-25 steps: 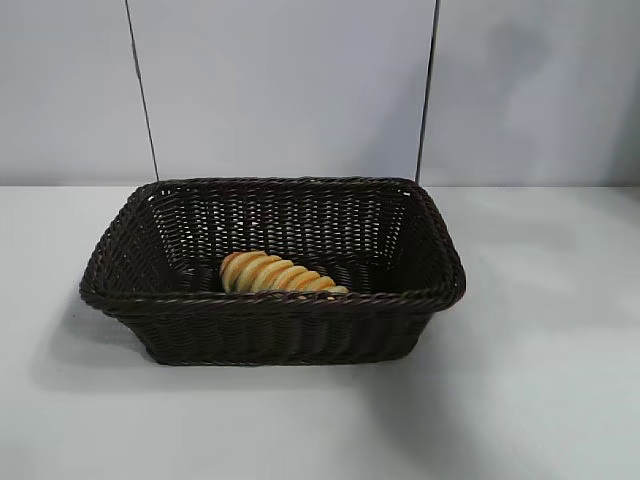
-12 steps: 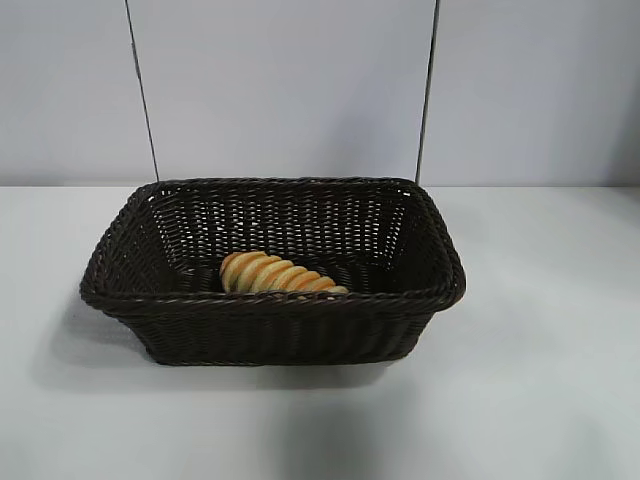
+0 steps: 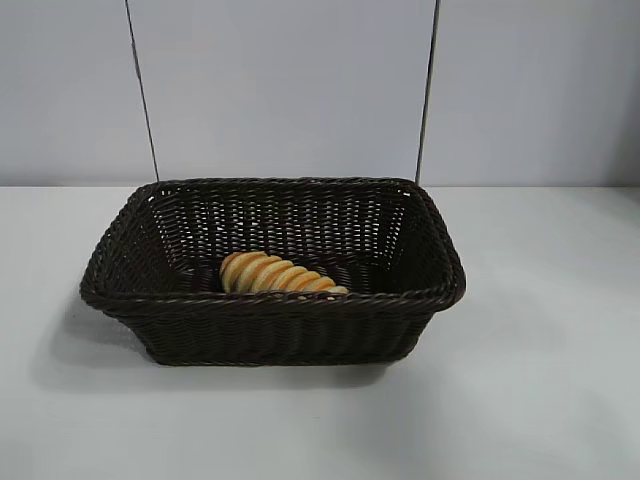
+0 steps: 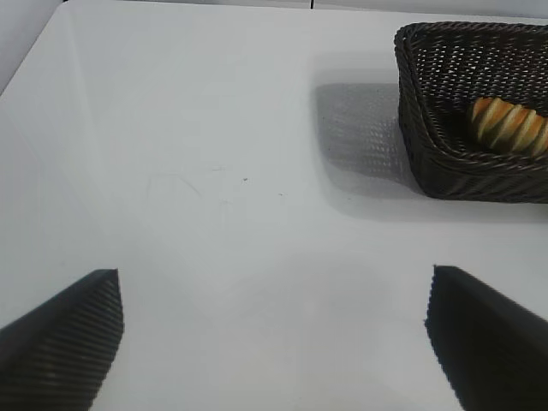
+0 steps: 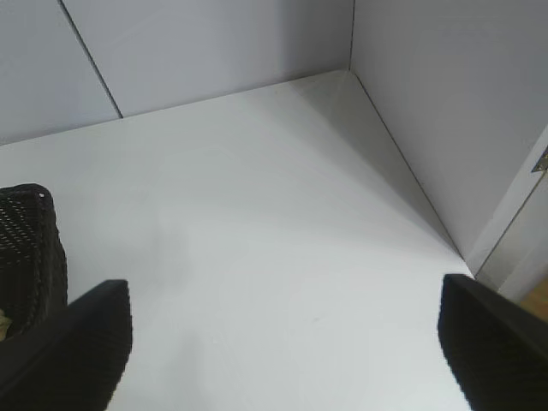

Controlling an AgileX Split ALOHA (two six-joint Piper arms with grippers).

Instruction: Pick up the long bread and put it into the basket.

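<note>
Both end effectors stay out of my exterior view; long bread (image 3: 277, 274) lies inside the basket (image 3: 270, 300). Left end effector (image 4: 274, 342) gapes empty, basket ahead. Right end effector (image 5: 282, 351) gapes too, probably basket's corner beside it.

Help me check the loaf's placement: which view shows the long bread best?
The exterior view: the long bread lies in the basket, nearly whole. The left wrist view cuts it off at the edge; the right wrist view shows just a sliver.

1 basket (image 3: 272, 325), 1 long bread (image 3: 275, 274), 1 table (image 3: 540, 380), 2 wall panel seams.
</note>
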